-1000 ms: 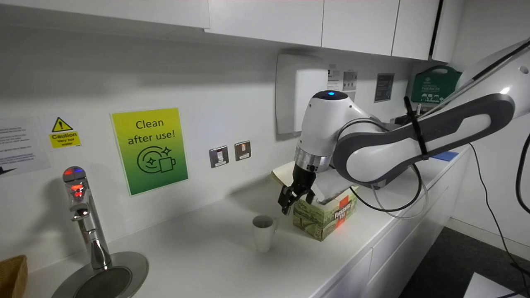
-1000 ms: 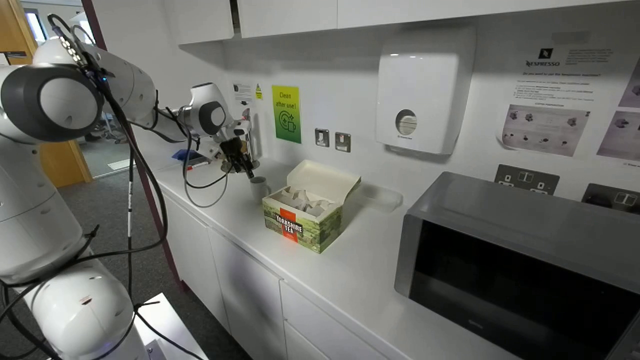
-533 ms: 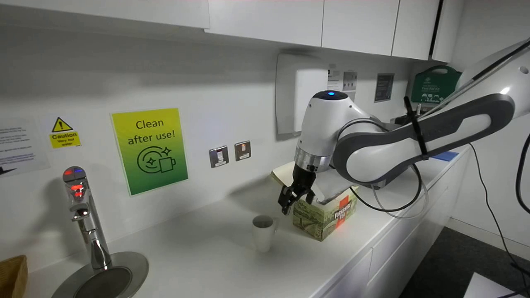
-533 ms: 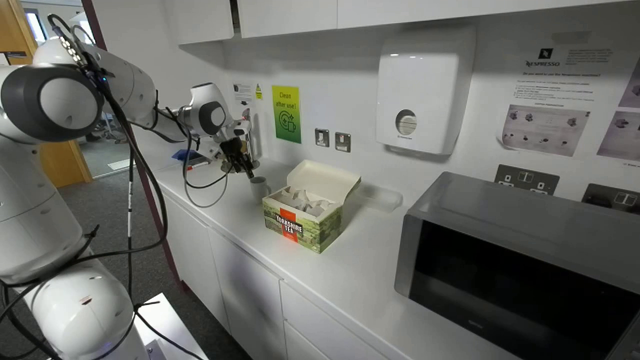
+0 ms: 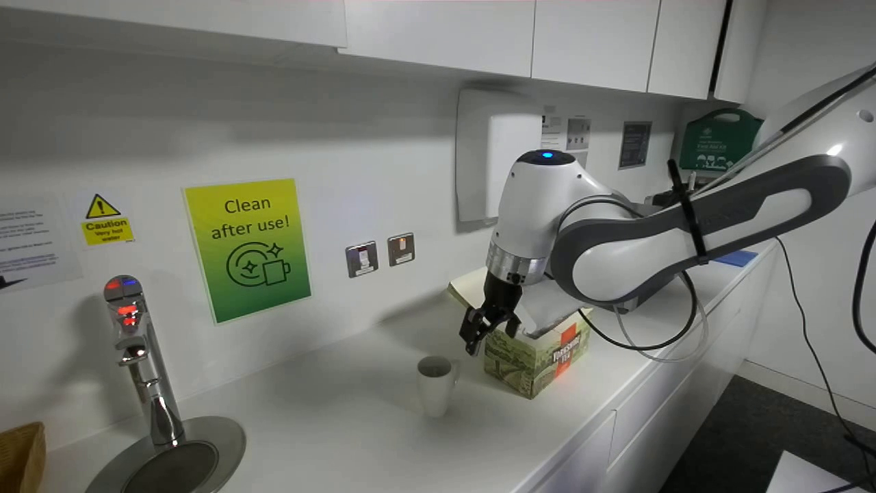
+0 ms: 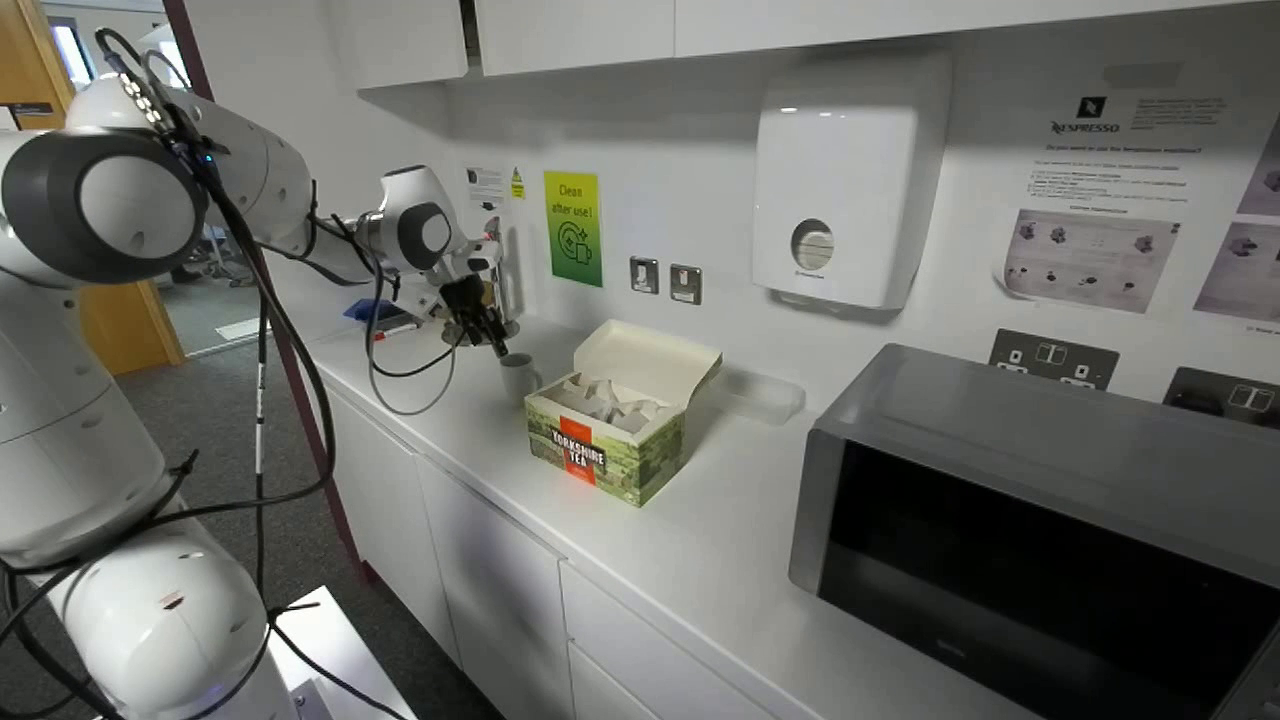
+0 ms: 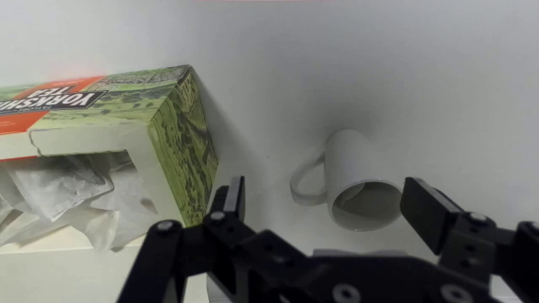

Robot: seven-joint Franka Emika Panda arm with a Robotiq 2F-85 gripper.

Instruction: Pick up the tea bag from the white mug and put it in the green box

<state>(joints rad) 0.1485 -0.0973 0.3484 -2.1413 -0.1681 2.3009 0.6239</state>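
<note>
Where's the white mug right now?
In the wrist view, the white mug stands upright on the counter, right of centre, its handle toward the green box on the left.

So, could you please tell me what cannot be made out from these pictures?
Pale thing in the white mug: the mug's wall hides part of it, in the wrist view.
Microwave: inside hidden by its dark door, in an exterior view.
Wall notice: print too blurred to read, left side cut off by the edge, in an exterior view.

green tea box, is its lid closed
No, in an exterior view the lid of the green tea box stands open, with pale bags showing inside.
</note>
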